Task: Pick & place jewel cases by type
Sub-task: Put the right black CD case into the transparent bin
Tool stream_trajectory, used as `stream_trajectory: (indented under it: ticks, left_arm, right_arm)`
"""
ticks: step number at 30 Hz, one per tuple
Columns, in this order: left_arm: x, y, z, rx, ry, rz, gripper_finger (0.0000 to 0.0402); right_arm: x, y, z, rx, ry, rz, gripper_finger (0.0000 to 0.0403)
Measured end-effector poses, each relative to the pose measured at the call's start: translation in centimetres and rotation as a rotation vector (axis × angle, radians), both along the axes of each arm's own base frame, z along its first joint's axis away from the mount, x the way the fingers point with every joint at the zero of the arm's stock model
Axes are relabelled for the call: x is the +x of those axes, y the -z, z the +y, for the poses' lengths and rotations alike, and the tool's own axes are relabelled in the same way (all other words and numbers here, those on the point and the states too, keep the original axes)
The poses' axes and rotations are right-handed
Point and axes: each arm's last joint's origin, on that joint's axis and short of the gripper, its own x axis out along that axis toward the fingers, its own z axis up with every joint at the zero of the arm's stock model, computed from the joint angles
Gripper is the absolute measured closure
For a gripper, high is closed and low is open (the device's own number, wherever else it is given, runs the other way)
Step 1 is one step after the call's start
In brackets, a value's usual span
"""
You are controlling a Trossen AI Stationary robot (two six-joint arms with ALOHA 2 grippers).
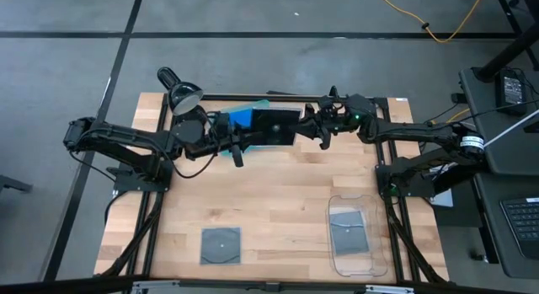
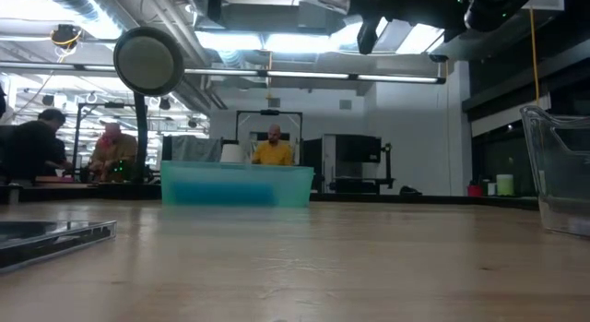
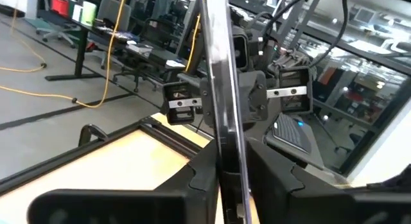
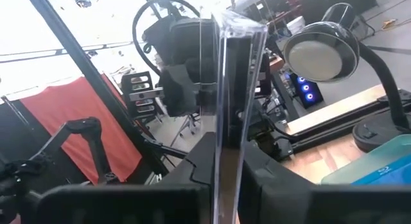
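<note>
A dark grey-clear square jewel case hangs in the air over the far middle of the table, between my two grippers. My left gripper reaches it from the table's left and my right gripper from the right, but only the right is shut on it; the left is opening. Bright blue jewel cases lie in the translucent green tray below and behind it. One grey case lies flat near the table's front edge. Another grey case lies in the clear tray. My left gripper is letting go of the case's left-hand edge, which is still between its two fingers, one to each flat face. The fingers come in about level from the table's left. The case shows edge-on between them, clear of the table. My right gripper pinches the opposite, right-hand edge between its two fingers, one on each face. It comes in about level from the table's right. The case stands edge-on in this hold, lifted clear.
A desk lamp stands at the far left by the left arm. The green tray sits along the far edge, the clear tray at the front right. Bare wood lies in the middle. People sit in the room beyond the table.
</note>
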Motion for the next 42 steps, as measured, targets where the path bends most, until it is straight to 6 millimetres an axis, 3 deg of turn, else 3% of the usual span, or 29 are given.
stream_trajectory:
  ticks: [6, 13, 20, 27, 36, 42]
  left_arm:
    - [-0.6, -0.2, -0.2, -0.01, 0.065, 0.018, 0.0296]
    - [-4.0, -1.6, 0.2, -0.015, -0.016, 0.047, 0.0265]
    - [-6.3, -2.6, 0.4, -0.014, -0.054, 0.033, 0.0261]
    - [-6.1, -1.7, 0.0, -0.014, -0.046, 0.109, 0.0261]
    - [-5.5, -1.0, 0.0, -0.011, -0.047, 0.163, 0.0261]
    - [-5.6, -0.9, 0.1, -0.008, -0.051, 0.177, 0.0261]
  right_arm:
    - [0.1, -0.1, 0.0, 0.002, -0.013, 0.004, 0.0356]
    - [0.2, -1.6, 0.0, -0.014, -0.053, -0.025, 0.037]
    - [-0.4, -4.1, 0.7, 0.08, -0.258, 0.027, 0.0356]
    - [-1.9, -6.4, 1.5, 0.267, -0.398, 0.127, 0.0371]
    - [-4.2, -8.3, 2.4, 0.503, -0.425, 0.16, 0.0359]
    - [-4.8, -8.6, 2.6, 0.481, -0.406, 0.141, 0.0371]
